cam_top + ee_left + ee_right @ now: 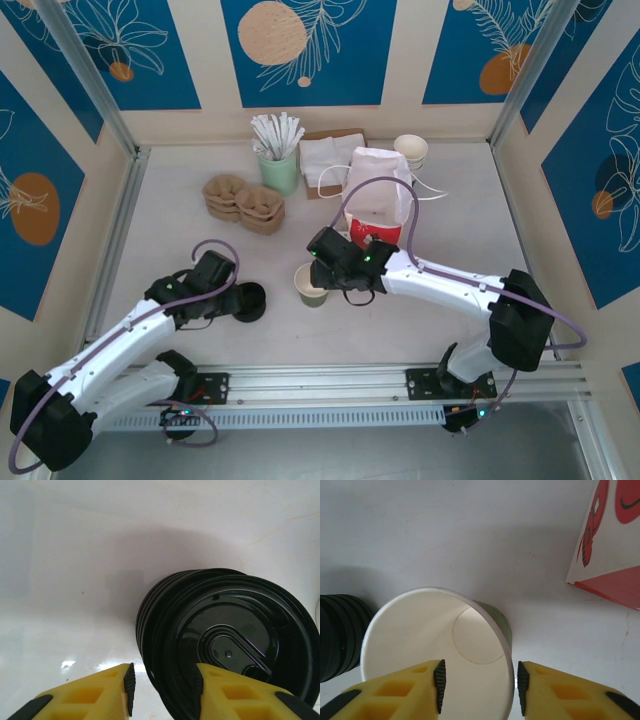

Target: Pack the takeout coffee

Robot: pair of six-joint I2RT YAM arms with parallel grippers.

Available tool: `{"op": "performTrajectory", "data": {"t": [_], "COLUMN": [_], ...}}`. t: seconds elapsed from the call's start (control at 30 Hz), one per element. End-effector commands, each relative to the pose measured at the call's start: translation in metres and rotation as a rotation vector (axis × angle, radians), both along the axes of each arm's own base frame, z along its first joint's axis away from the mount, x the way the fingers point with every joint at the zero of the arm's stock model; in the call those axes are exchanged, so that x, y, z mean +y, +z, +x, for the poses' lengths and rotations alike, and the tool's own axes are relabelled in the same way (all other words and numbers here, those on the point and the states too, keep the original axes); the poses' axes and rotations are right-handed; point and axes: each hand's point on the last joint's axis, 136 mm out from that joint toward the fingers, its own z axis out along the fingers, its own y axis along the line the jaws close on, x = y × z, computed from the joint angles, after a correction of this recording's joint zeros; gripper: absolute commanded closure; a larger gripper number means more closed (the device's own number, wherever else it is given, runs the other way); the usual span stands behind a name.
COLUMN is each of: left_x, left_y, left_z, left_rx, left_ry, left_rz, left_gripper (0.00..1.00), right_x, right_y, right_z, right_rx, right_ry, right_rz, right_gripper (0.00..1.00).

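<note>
Top view: the lidless olive-green paper cup point(306, 288) stands upright on the counter point(430, 320), between the black lid stack point(254, 300) and the red-and-white bag point(380, 190).

Left wrist view: the left claw point(164, 684), spread, straddles the stack's upper rim.

Right wrist view: the right claw point(480, 686), spread, straddles the cup's wall.

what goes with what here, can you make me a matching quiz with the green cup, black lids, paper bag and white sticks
Things:
1 green cup
2 black lids
3 paper bag
4 white sticks

Places or states:
a upright in the mint holder at the back
b lidless, its rim between the fingers of the right gripper
c stacked, at the left gripper
d standing behind the cup, red and white

Pairs: 1-b, 2-c, 3-d, 4-a
</note>
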Motion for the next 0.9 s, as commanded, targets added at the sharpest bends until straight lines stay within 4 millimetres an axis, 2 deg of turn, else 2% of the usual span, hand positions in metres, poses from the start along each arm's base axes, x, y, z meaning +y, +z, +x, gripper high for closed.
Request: {"op": "performTrajectory", "data": {"t": [0.0,0.23,0.4,0.87], "left_x": [0.000,-0.001,-0.003,-0.007], "left_y": [0.002,0.000,-0.001,-0.003], "left_z": [-0.002,-0.003,-0.002,0.002], "left_rx": [0.009,0.010,0.005,-0.002], "left_ry": [0.004,0.005,0.009,0.016], "left_rz": [0.026,0.059,0.067,0.079], "left_gripper": [0.65,0.67,0.67,0.70], "right_x": [-0.001,-0.001,-0.004,-0.012], "right_y": [0.031,0.060,0.072,0.074], "right_z": [0.002,-0.004,-0.008,-0.013], "right_rx": [-0.038,-0.065,-0.080,-0.082], "right_ry": [-0.003,0.014,0.021,0.019], "right_rz": [0.051,0.110,0.136,0.134], "right_gripper": [0.51,0.49,0.48,0.48]}}
